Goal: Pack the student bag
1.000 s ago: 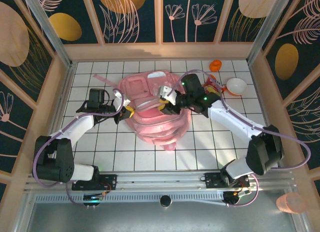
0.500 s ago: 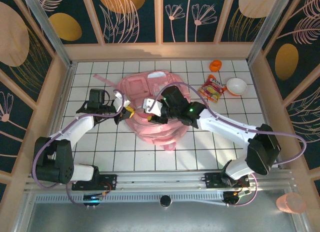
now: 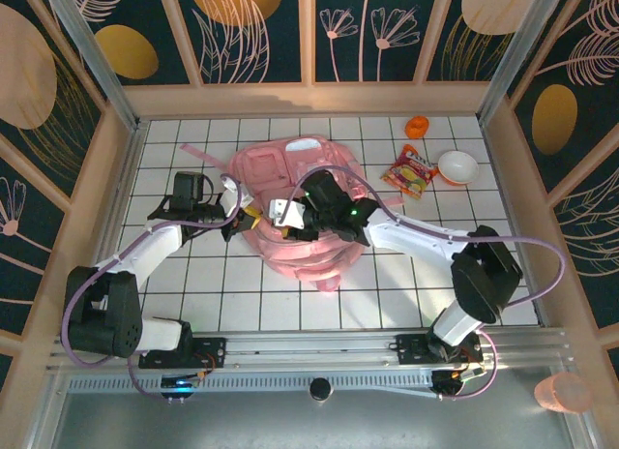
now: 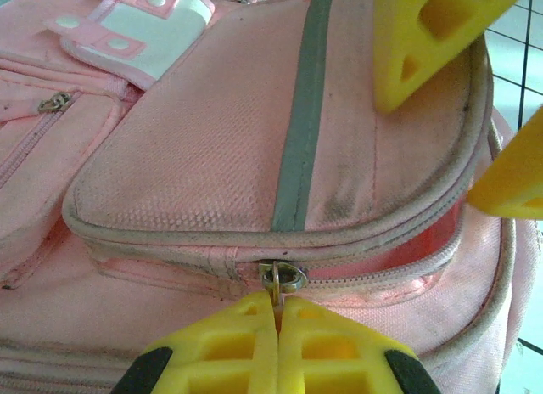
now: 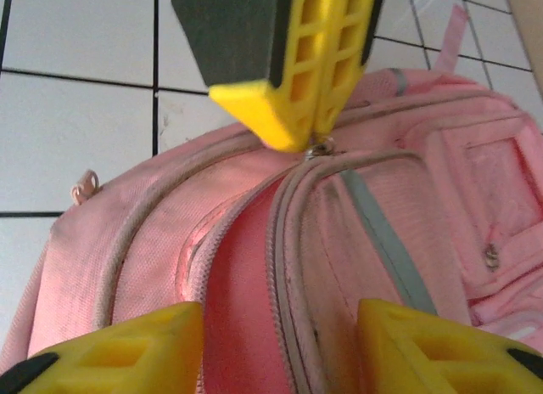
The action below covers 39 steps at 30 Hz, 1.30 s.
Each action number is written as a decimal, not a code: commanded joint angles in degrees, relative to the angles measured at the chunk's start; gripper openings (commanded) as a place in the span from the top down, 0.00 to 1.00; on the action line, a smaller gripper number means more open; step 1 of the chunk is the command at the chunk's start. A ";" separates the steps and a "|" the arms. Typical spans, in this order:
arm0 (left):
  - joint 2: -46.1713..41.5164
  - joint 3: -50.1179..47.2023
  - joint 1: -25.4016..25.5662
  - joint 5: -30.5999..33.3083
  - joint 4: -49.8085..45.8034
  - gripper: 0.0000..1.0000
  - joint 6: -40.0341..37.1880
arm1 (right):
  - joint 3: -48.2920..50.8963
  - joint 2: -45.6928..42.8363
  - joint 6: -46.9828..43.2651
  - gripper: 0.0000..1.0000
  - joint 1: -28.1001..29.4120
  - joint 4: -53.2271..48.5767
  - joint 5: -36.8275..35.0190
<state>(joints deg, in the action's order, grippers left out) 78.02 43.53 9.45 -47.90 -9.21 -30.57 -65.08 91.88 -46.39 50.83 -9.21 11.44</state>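
The student bag (image 3: 311, 159), a big pink backpack, lies flat in the middle of the tiled table. My left gripper (image 3: 240, 217) is at the bag's left edge, shut on the metal zip pull (image 4: 284, 277) of a compartment. In the right wrist view the left gripper (image 5: 297, 67) pinches the zip pull (image 5: 320, 148), and the zip behind it gapes, showing red lining (image 5: 242, 275). My right gripper (image 3: 298, 220) hovers open over the bag. Its yellow fingers (image 5: 119, 351) straddle the open zip and the flap edge, holding nothing.
A colourful snack packet (image 3: 411, 171) lies right of the bag. Beside it stand a white bowl (image 3: 457, 165) and a small orange object (image 3: 417, 127) near the back wall. Wooden walls ring the table. A pink cup (image 3: 561, 393) sits outside the frame at the near right.
The right arm has shifted a little left and down above the bag's open zip. The left arm and the bag have stayed put.
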 commanded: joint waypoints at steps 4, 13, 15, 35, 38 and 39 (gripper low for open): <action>-1.22 0.20 1.79 -2.47 1.14 1.00 -0.37 | -1.46 1.29 3.76 0.85 -1.08 4.07 -0.32; -2.65 0.90 6.85 -6.02 -0.14 1.00 2.51 | 0.60 4.27 10.81 1.00 -2.87 13.45 -2.69; -3.21 1.07 7.71 -7.44 0.91 1.00 4.42 | 1.36 4.35 11.96 1.00 -3.99 15.81 0.28; -3.33 2.80 11.96 -10.60 -0.38 1.00 11.23 | 5.84 1.61 -3.09 1.00 -5.73 11.50 11.55; -3.35 2.31 14.06 -10.61 1.78 0.98 12.85 | 6.21 1.55 -2.56 1.00 -6.46 13.55 14.60; -3.31 2.13 14.23 -10.72 2.21 0.96 13.15 | 6.42 1.21 -3.13 1.00 -6.75 13.58 15.76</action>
<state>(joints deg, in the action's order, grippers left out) 75.29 43.92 20.49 -48.42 -11.07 -19.18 -59.68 93.03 -49.21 44.64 0.01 24.10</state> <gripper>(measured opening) 0.047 0.082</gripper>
